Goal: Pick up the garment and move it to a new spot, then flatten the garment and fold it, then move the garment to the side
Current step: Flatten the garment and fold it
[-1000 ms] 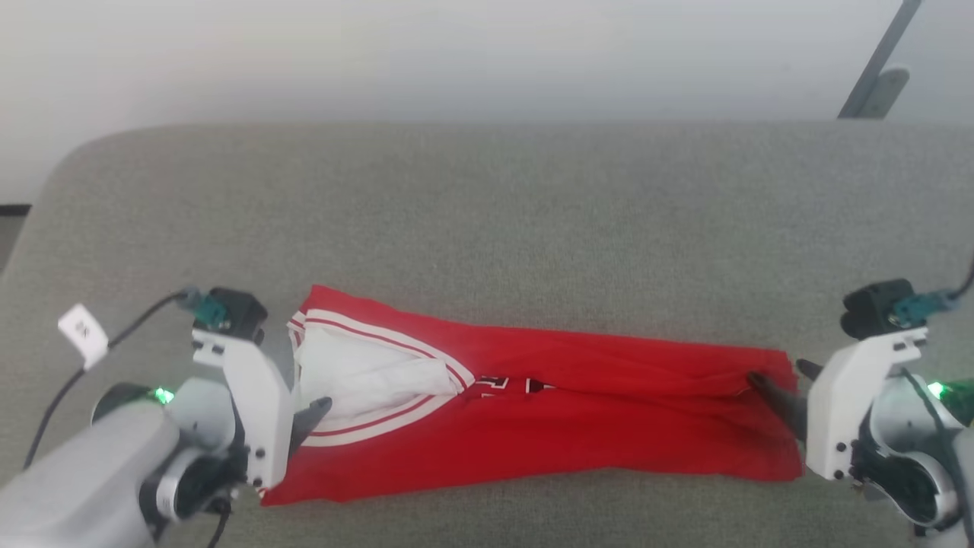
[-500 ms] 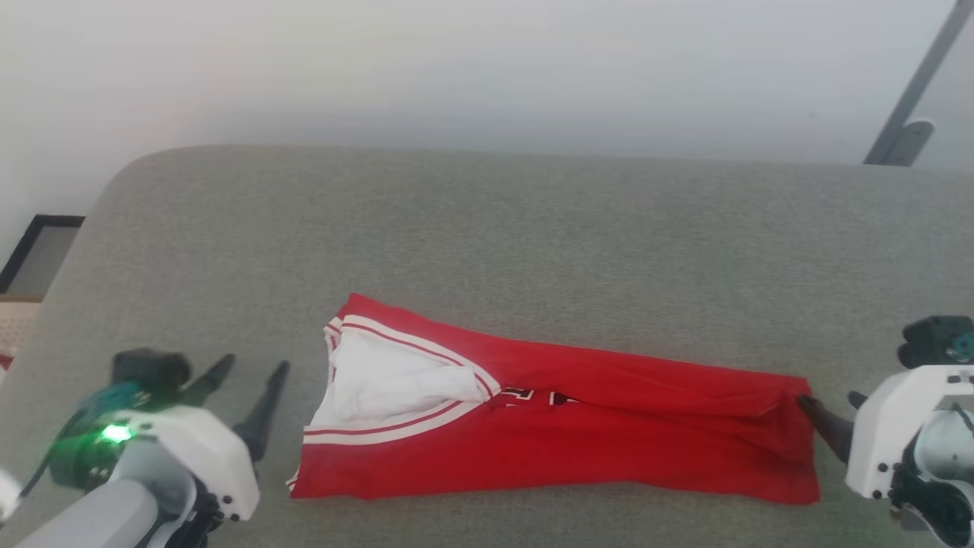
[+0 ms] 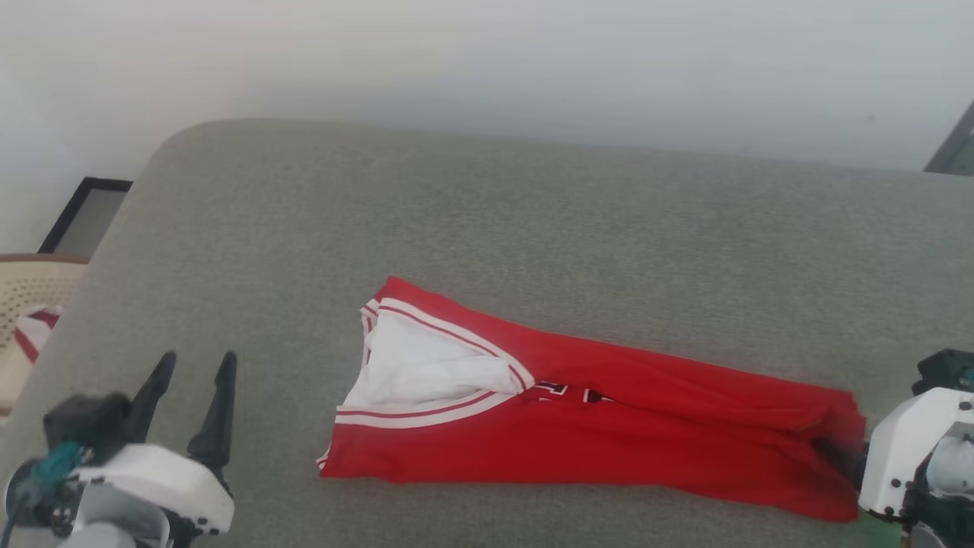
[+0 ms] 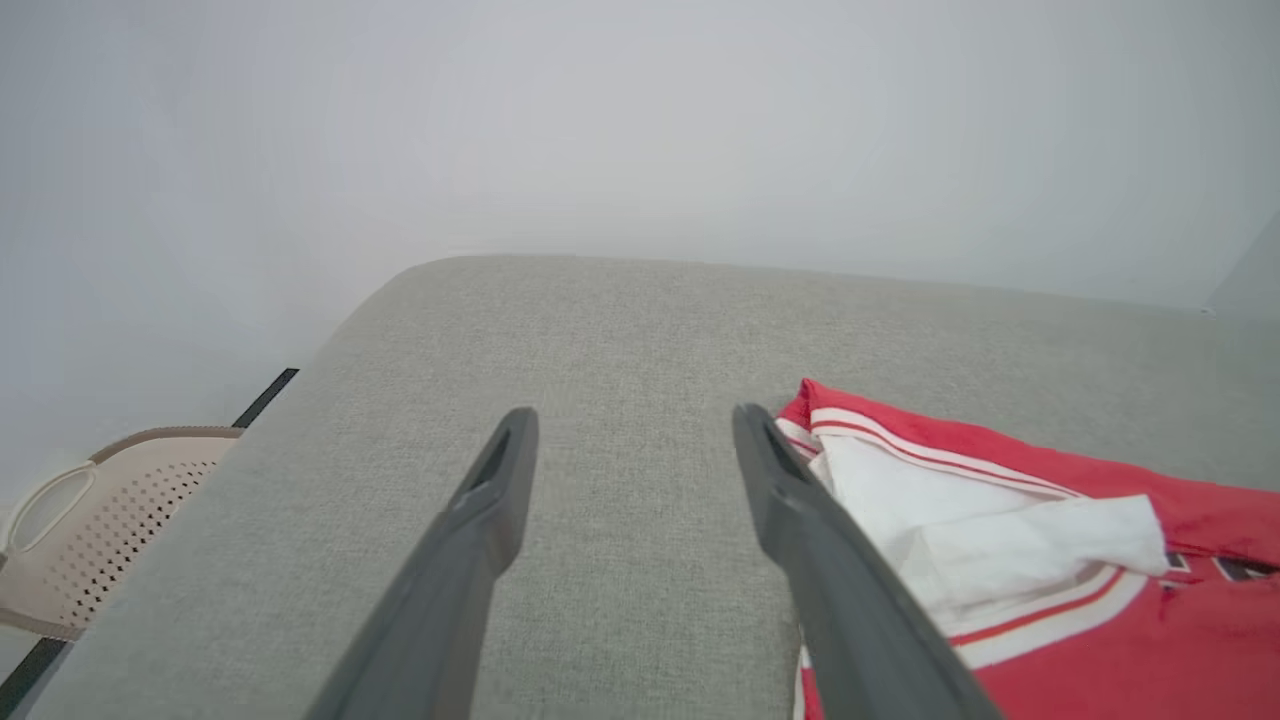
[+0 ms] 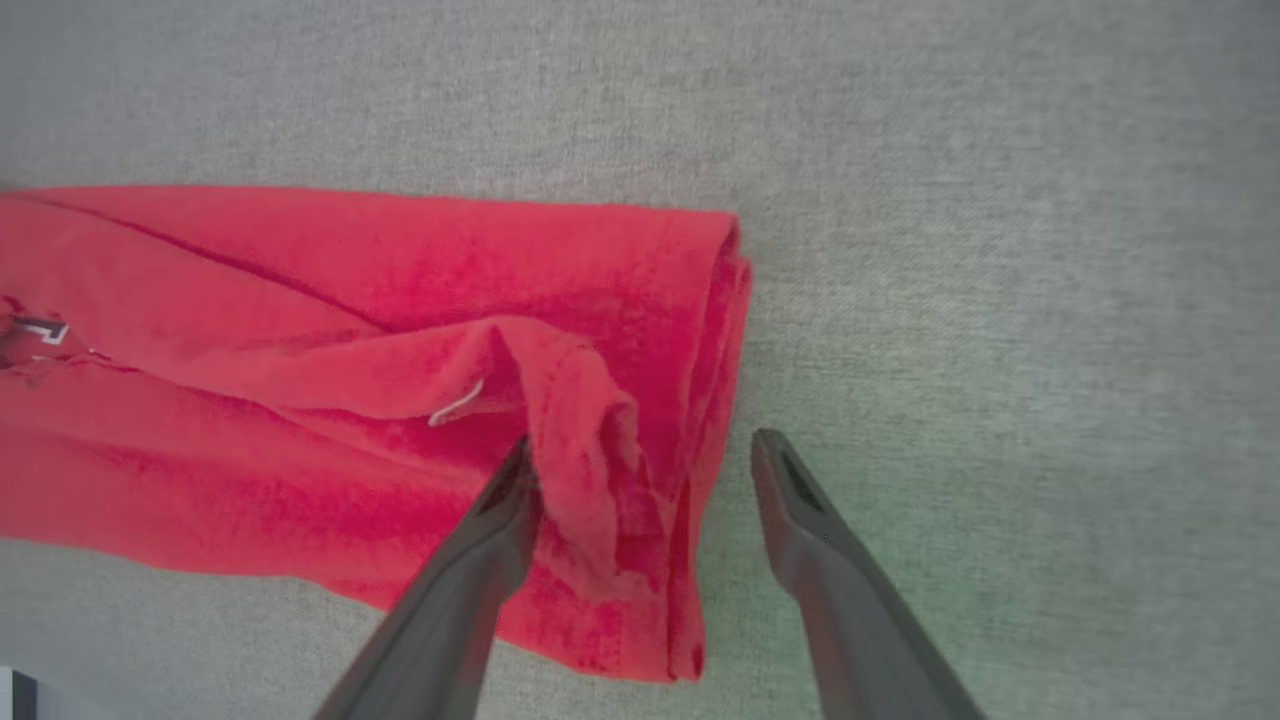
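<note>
The red jersey-like shirt (image 3: 593,434), trimmed in white bands with red stripes, lies folded into a long strip on the grey woven cushion (image 3: 533,213). In the head view it runs from the centre toward 4 o'clock, with its white-lined neck end toward 9 o'clock. The left gripper (image 3: 198,358) is at 8 o'clock with its fingers spread, apart from the cloth. The right gripper (image 5: 642,445) is at 4 o'clock, also spread and clamping nothing, with one finger against a raised wrinkle at the strip's end. A beige perforated plastic basket (image 3: 23,289) sits at 9 o'clock.

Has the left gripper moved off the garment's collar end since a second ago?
Yes. The left gripper has backed away leftward from the garment; grey cushion now separates it from the collar end.
</note>
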Robot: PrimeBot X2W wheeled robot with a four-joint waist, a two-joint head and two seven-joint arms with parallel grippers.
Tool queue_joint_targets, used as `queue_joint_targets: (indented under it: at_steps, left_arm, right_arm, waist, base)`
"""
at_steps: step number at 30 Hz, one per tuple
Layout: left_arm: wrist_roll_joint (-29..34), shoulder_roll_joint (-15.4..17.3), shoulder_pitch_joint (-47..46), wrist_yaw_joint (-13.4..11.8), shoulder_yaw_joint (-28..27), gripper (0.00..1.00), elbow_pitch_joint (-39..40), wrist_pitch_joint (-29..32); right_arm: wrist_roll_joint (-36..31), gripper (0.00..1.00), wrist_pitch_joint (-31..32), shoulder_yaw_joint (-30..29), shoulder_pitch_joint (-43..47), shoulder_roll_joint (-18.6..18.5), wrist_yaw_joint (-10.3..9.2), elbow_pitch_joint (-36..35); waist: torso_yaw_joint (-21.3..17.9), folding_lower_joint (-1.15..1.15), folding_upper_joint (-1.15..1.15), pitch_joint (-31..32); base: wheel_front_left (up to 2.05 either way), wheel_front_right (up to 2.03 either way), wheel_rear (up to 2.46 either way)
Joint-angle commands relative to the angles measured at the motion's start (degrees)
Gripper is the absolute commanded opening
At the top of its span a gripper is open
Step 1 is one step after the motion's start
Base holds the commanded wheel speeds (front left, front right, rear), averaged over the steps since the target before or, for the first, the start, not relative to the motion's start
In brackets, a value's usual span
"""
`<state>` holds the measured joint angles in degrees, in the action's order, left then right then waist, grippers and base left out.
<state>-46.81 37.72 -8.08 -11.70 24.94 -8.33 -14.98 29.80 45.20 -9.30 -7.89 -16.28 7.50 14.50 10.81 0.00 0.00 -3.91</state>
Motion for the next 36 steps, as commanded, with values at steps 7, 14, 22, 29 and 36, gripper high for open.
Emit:
queue_joint_targets:
  at_steps: [7,14,22,29,36]
  left_arm:
    - [11.0,-8.1,6.5,6.4,-13.4,1.0,1.7,-0.2]
    - [17.8,-15.6,9.1,13.0,-23.2,1.0,1.3,-0.2]
    - [21.7,-20.0,8.7,17.5,-29.2,1.0,0.0,-0.2]
    - [23.4,-21.5,8.2,18.7,-31.4,1.0,-0.3,-0.2]
    - [24.1,-22.2,7.3,19.1,-32.0,1.0,-0.9,-0.2]
  right_arm:
    - [1.2,1.0,-0.9,0.1,-1.9,1.2,-0.02,5.4]
    - [6.1,0.0,-2.2,3.4,-2.5,1.1,-0.01,8.3]
    - [10.0,0.0,-5.8,5.8,-4.2,-1.2,-0.01,9.0]
    - [11.4,0.0,-8.2,5.7,-5.9,-4.5,-0.03,10.1]
    - [10.0,0.0,-11.4,3.3,-8.1,-9.8,-0.05,13.9]
  waist:
    - [1.6,0.0,0.0,-0.6]
    - [2.1,0.0,0.0,-0.5]
    - [1.4,0.0,0.0,-0.8]
    - [-0.1,0.0,0.0,-1.1]
    - [-1.8,0.0,0.0,-1.5]
  base:
    - [0.0,0.0,0.0]
    - [0.0,0.0,0.0]
    - [0.0,0.0,0.0]
    - [0.0,0.0,0.0]
    - [0.0,0.0,0.0]
